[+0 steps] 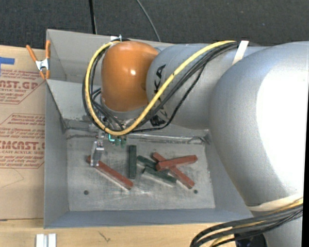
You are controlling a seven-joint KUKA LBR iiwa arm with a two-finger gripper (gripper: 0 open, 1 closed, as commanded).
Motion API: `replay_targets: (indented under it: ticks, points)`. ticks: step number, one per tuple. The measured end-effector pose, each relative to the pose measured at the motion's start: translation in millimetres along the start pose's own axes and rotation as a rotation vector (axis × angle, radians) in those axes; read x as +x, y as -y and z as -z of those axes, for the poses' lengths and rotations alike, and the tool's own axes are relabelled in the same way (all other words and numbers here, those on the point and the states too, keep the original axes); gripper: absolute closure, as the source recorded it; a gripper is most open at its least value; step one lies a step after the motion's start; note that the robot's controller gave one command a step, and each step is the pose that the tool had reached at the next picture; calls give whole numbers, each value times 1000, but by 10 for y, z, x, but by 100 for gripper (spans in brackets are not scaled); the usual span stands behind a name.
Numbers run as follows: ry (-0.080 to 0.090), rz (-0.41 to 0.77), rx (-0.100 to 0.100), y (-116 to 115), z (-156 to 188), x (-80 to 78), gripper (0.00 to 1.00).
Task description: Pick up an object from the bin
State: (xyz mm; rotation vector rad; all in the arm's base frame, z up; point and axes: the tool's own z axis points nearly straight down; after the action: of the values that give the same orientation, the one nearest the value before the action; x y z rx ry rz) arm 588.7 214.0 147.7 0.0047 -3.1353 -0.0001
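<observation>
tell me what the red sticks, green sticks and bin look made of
Red sticks: likely painted wood or plastic; flat matte colour, square edges. Green sticks: same look, darker. Bin: grey metal, dull finish, scuffed floor, folded walls.

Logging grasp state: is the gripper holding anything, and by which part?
Cannot tell. The gripper is down at the left end of a red-brown stick lying flat in the bin.

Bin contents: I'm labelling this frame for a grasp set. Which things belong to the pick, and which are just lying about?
In the job:
- pincer, low at the bin's left
- red stick, its left end at the pincer
- bin

Lying about:
- green stick, just right of the pincer
- heap of red and green sticks, further right
</observation>
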Motion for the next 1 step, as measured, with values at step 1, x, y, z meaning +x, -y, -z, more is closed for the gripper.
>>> replay_targets:
  ticks: [1]
  points:
    - [7, -2, -1, 9, 48, -22, 0]
